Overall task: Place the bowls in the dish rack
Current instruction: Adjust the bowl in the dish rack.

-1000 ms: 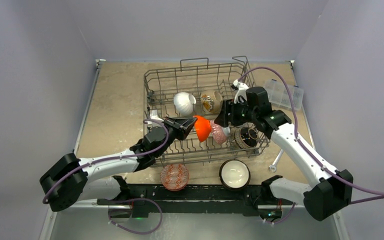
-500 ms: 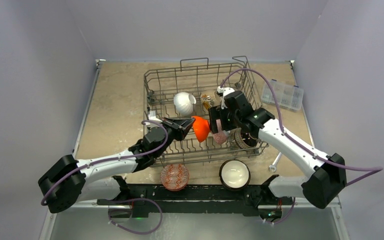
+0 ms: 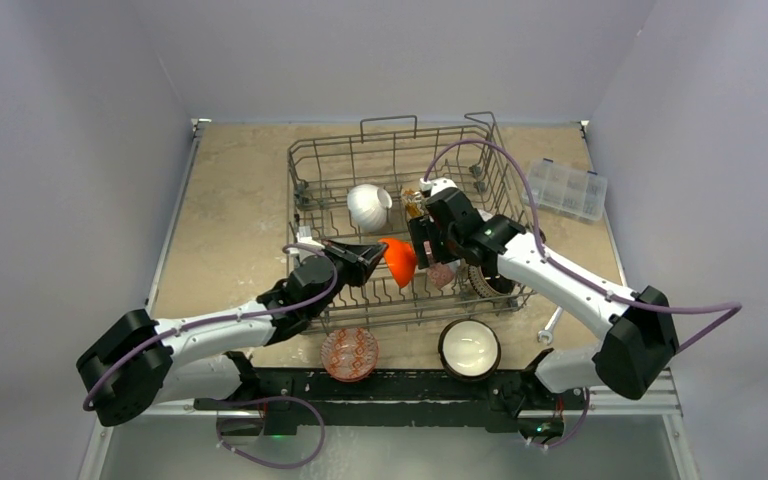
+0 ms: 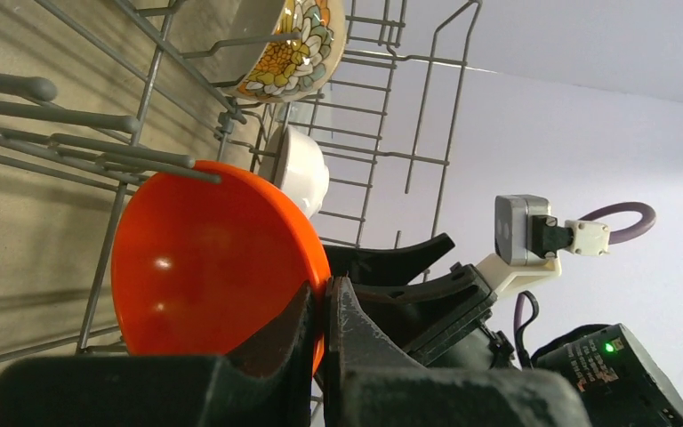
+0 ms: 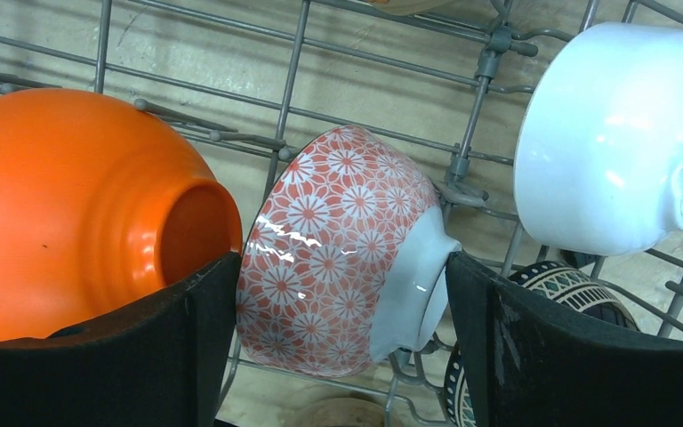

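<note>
Two bowls crowd the right gripper (image 5: 342,302), whose spread jaws straddle the red-patterned bowl (image 5: 329,231) in the rack (image 5: 293,80); one finger (image 5: 204,356) could knock the orange bowl (image 4: 204,258) from the left gripper (image 4: 325,311), pinched shut on its rim.

Light even, diffuse, from above; top view bright and sharp. The dish rack (image 3: 410,305) casts faint wire shadows on the table (image 3: 230,200) under it. Within the rack, small glare spots sit on orange bowl (image 4: 204,258), red-patterned bowl (image 5: 338,258), white bowl (image 5: 614,133). At the rack's near side, left gripper (image 4: 322,351) reads dark, blurred close to lens.
</note>
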Robot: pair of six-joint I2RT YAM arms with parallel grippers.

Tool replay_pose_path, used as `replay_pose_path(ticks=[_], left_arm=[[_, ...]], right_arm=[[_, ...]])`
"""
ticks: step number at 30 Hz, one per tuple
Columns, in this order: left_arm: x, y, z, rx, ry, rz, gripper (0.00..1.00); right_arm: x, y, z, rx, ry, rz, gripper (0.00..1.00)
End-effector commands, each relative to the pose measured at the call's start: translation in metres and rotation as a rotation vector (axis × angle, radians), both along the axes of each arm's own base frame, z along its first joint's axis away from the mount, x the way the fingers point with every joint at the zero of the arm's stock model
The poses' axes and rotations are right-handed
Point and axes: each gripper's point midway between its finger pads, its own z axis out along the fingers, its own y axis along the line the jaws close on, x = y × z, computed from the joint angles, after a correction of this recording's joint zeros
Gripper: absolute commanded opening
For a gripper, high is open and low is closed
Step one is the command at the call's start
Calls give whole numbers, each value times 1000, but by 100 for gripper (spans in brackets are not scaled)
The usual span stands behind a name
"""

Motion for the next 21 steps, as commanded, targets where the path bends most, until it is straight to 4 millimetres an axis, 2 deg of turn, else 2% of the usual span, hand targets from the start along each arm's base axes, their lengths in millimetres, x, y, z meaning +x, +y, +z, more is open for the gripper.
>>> replay_pose_path(ticks=[1,7,10,13,21], left_arm=[[-5,9,-37,127,72,0,0],[-3,-3,-33,188,22,-57,0],[-2,-14,-25,248,-37,-117,0],[0,-25,-9,290,-111,-165,0],[2,-27,45,365,-308,-190,0]], right_arm=[[-8,-12,-5,-74,34,-30,82],[-4,-17,18,-58,-22,-58,79],[-5,-21,22,-63,-28,-76,78],[-7,-23,23,-62,-26,-90,77],[-7,-24,24,-56,-36,-91,76]])
